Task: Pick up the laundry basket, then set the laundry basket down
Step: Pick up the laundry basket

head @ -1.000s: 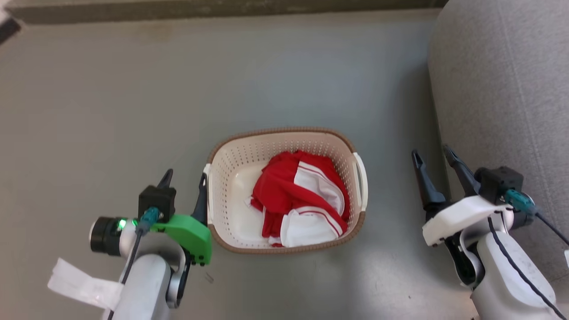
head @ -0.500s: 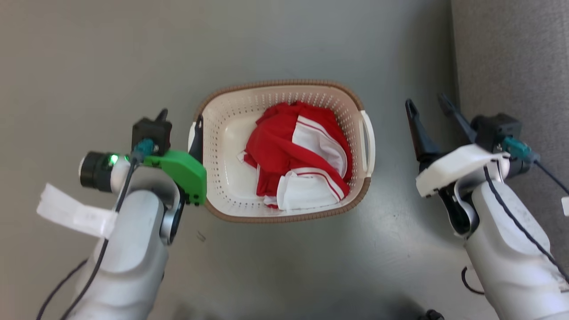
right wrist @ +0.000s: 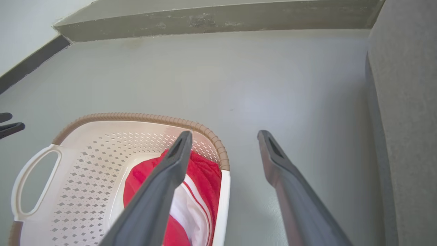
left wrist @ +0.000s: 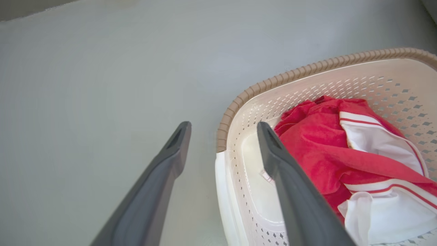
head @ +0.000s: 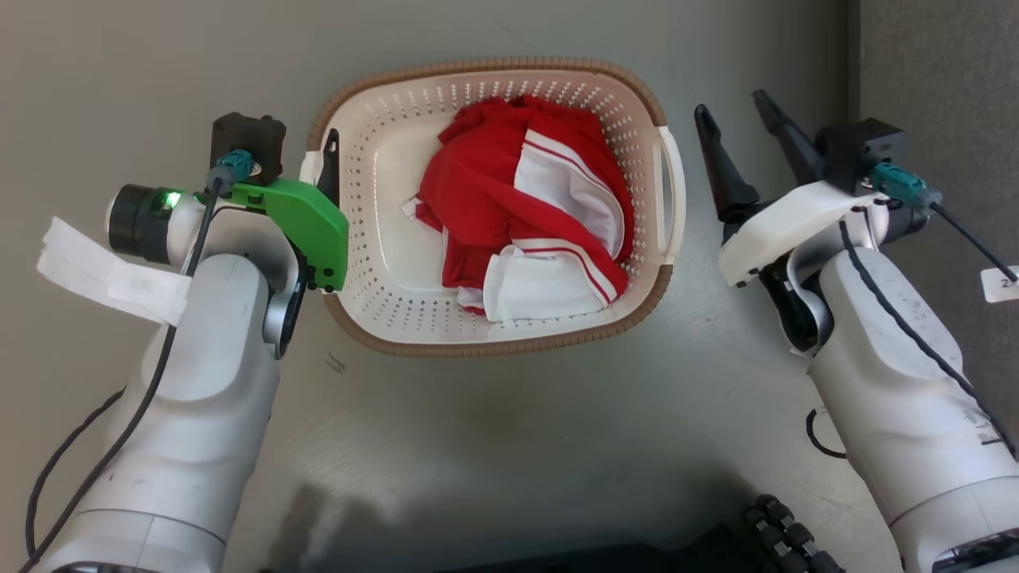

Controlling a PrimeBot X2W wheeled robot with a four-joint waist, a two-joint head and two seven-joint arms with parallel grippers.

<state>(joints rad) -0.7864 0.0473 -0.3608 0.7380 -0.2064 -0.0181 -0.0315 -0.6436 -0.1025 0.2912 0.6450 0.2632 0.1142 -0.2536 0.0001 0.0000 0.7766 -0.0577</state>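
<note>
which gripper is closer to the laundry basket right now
Left. The left gripper straddles the left wall of the laundry basket, jaws open, one inside, one outside. The right gripper sits beside the right handle, open, apart from it.

A smooth grey floor (head: 509, 446) with soft glare patches meets a scuffed grey ledge (right wrist: 218, 20) at its far edge, with grey fabric-covered furniture (head: 931, 72) bordering its right edge.
</note>
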